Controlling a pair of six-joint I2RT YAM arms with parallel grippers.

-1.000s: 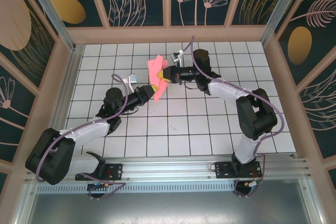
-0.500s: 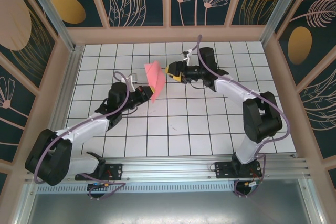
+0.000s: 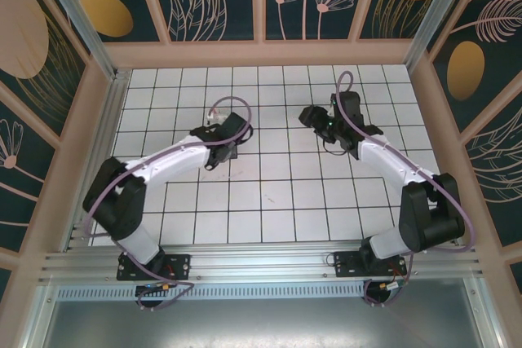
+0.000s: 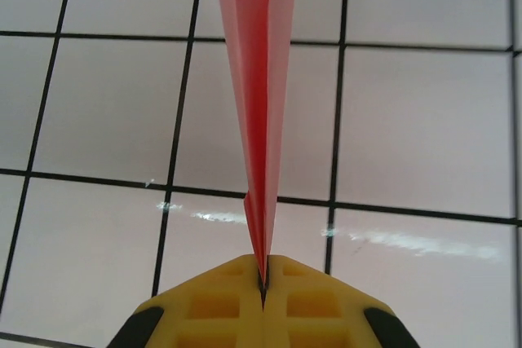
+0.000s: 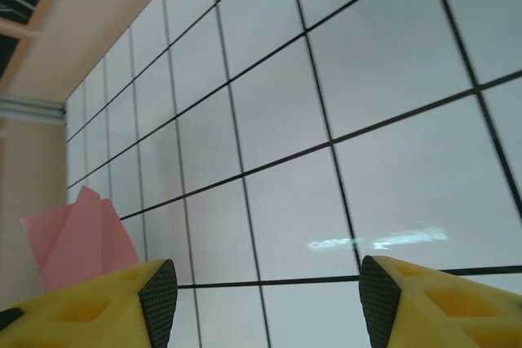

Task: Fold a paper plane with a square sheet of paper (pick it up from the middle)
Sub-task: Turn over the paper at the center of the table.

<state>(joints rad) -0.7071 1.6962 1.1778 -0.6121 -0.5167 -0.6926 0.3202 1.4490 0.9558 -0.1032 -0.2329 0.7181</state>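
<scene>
- The left gripper [image 4: 263,273] is clamped tight, its yellow fingertips pressed together on the bottom tip of the sheet of paper [image 4: 259,79].
- From that pinch the salmon-pink sheet, already folded into several layers, stands up as a narrow wedge seen edge-on. It is held clear above the white tiled floor [image 4: 424,120].
- The right gripper [image 5: 265,303] has its jaws wide apart with nothing between them. In its wrist view a pink corner of the paper shows off to one side, beyond one finger; whether they touch I cannot tell.
- As I judge it, the paper is very light, thin and limp, so a pinch at one point lets the free end sag or swing. The layers can slide on each other and spring open along soft creases.
- It would crumple or tear easily, so a gentle, flat grip suits it better than a hard squeeze on a loose edge.
- The best hold is probably on the folded spine, near the middle of its length, where the layers are thickest and stiffest. The open hand could take it there while the closed one anchors the tip.
</scene>
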